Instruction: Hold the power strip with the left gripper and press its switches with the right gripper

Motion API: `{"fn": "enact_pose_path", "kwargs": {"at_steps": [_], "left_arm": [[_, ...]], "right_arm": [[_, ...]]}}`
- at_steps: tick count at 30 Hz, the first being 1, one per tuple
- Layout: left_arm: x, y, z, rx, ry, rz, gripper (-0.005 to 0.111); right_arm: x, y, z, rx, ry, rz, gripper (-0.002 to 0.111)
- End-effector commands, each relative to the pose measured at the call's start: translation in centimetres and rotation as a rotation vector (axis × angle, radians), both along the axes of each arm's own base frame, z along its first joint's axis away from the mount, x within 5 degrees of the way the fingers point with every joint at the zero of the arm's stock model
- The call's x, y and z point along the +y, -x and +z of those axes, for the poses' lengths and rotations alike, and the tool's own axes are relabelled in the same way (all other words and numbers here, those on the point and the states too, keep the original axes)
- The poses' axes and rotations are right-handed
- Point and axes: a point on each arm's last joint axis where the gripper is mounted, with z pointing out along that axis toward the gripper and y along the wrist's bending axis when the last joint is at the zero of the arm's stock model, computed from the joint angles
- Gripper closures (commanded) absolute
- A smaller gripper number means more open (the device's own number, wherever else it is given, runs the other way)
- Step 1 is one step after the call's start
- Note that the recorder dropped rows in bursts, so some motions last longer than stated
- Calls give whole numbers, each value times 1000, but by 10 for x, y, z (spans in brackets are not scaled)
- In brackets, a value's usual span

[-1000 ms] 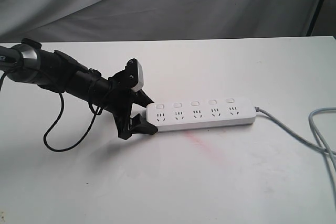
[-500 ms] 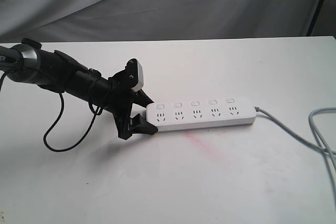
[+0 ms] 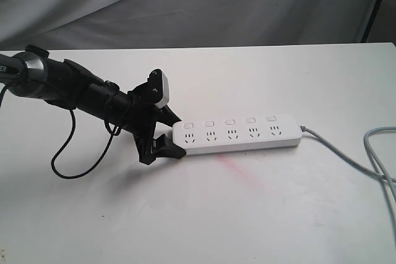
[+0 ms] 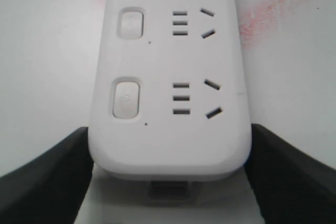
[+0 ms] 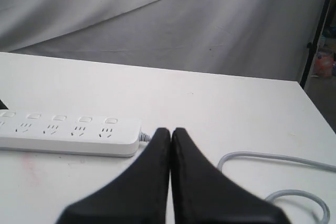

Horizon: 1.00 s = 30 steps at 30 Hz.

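The long white power strip point(image 3: 238, 133) lies flat on the white table, its row of small switches point(image 3: 229, 122) along the far side. My left gripper point(image 3: 177, 135) straddles its left end, one black jaw on each long side. Up close, both fingers point(image 4: 63, 171) press against the end of the power strip point(image 4: 168, 145), near a switch point(image 4: 126, 98). My right gripper point(image 5: 170, 130) is outside the exterior view. Its jaws are pressed together with nothing between them, above the table near the cable end of the power strip point(image 5: 68, 132).
The grey cable point(image 3: 346, 156) runs from the strip's right end and loops at the table's right edge point(image 5: 273, 157). A red smear point(image 3: 238, 168) marks the table in front of the strip. A black wire point(image 3: 68, 159) hangs from the left arm. A grey cloth hangs behind.
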Motion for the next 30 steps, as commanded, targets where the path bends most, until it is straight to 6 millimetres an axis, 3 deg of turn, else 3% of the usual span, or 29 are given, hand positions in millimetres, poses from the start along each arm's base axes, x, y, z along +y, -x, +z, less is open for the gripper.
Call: {"fn": "enact_pose_path", "kwargs": {"at_steps": [1,4,30], "left_arm": [[3,-4,-4,-38,-45,8,107],[3,-4,-4,-38,-45,8,107],[3,-4,-4,-38,-45,8,107]], "right_arm": [[0,1,-5,46,4,-2,108],[0,3,-12,120,-9,-7,108],[0,2,-12,113,-32,-3,108]]}}
